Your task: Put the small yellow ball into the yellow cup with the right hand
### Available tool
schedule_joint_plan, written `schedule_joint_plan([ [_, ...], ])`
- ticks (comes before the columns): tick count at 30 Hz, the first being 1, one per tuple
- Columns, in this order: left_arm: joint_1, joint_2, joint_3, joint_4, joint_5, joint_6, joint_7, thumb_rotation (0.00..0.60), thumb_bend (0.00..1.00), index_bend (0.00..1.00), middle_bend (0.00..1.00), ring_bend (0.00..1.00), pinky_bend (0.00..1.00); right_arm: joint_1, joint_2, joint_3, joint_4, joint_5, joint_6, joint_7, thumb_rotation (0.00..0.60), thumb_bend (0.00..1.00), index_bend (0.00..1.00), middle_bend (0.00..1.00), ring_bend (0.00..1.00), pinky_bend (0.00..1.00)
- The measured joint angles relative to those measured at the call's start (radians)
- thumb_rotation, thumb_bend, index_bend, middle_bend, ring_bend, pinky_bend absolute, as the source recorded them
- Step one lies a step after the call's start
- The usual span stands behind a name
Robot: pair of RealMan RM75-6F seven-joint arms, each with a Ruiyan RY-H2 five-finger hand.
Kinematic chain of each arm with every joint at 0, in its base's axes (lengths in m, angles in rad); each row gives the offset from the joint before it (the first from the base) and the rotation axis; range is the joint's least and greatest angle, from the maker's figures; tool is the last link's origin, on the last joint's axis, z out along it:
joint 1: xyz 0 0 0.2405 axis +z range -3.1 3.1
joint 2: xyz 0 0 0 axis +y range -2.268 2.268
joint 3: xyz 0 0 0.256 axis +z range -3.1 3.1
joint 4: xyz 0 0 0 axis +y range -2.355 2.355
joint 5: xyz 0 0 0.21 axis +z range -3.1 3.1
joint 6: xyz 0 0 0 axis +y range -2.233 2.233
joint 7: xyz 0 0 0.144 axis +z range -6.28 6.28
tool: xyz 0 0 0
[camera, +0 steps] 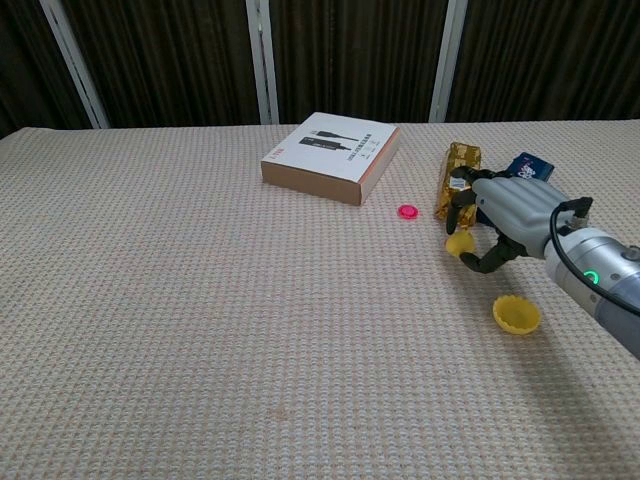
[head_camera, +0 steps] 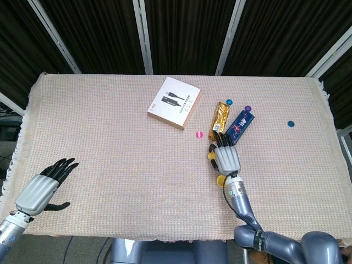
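A cloth-covered table [head_camera: 110, 143] carries a white box [head_camera: 174, 103] near twelve o'clock, a gold packet [head_camera: 220, 117], a blue packet [head_camera: 240, 126], a pink disc [head_camera: 199, 133], and a yellow cup [camera: 516, 314] toward four.

A flat box [head_camera: 174, 103] lies toward the far middle of the table [head_camera: 110, 143], with two packets [head_camera: 220, 117] [head_camera: 241, 124] side by side to its right. A small disc [head_camera: 199, 134] sits between box and packets, slightly nearer. The cup [camera: 516, 315] stands nearest, just right of the ball [camera: 459, 245], which is held in the right hand [camera: 510, 215]; the left hand [head_camera: 41, 190] hovers at the near left corner.
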Motion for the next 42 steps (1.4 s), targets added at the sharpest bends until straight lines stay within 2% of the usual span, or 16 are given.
schedule_joint_plan([
  [22,0.010,-0.008,-0.008,0.008,-0.006,0.020,0.025,0.600,0.00,0.00,0.00,0.00,0.21,-0.177,0.182,-0.123,-0.292,-0.100,0.210,-0.070,0.600,0.34,0.48,0.00,0.00,0.00],
  [42,0.011,-0.009,-0.010,0.008,-0.010,0.020,0.030,0.600,0.00,0.00,0.00,0.00,0.21,-0.216,0.116,-0.116,-0.305,-0.056,0.224,-0.141,0.600,0.34,0.48,0.00,0.00,0.00],
])
